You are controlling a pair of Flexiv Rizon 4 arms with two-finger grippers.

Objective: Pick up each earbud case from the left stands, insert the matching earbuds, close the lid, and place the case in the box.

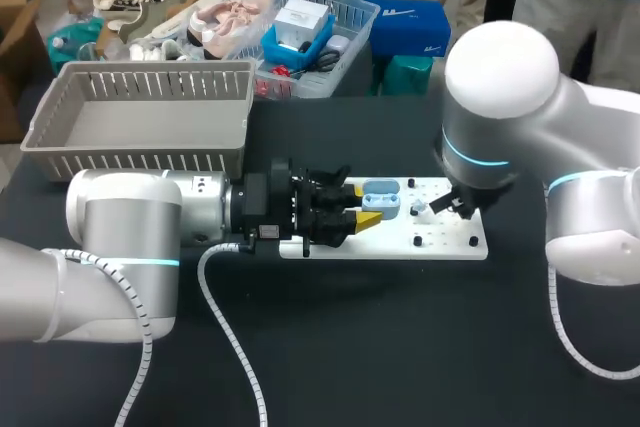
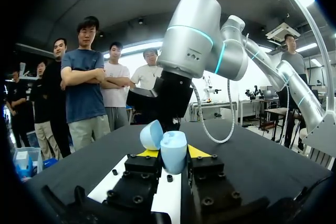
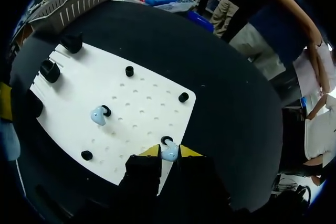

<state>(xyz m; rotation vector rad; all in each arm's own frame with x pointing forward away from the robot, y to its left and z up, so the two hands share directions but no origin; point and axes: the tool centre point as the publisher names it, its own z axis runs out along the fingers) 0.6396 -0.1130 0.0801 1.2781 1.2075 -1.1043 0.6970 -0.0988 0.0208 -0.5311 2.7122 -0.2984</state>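
Note:
A light-blue earbud case (image 2: 174, 151) with its lid (image 2: 151, 134) open stands upright between the fingers of my left gripper (image 2: 172, 152), which is shut on it. The head view shows the same case (image 1: 381, 199) held by that gripper (image 1: 366, 209) over the left part of the white board (image 1: 445, 245). My right gripper (image 3: 168, 152) is down on the board (image 3: 147, 87) with its yellow tips pressed on either side of a pale-blue earbud (image 3: 169, 154). A second earbud (image 3: 98, 115) lies on the board ahead of it beside a black peg. In the head view my right gripper (image 1: 452, 205) is mostly hidden under its wrist.
A grey slatted basket (image 1: 140, 152) stands at the back left of the black table, also visible as the basket (image 3: 79, 1) beyond the board. Several black pegs (image 3: 129, 70) and stands (image 3: 50, 70) stick up from the board. My two grippers are close together over it.

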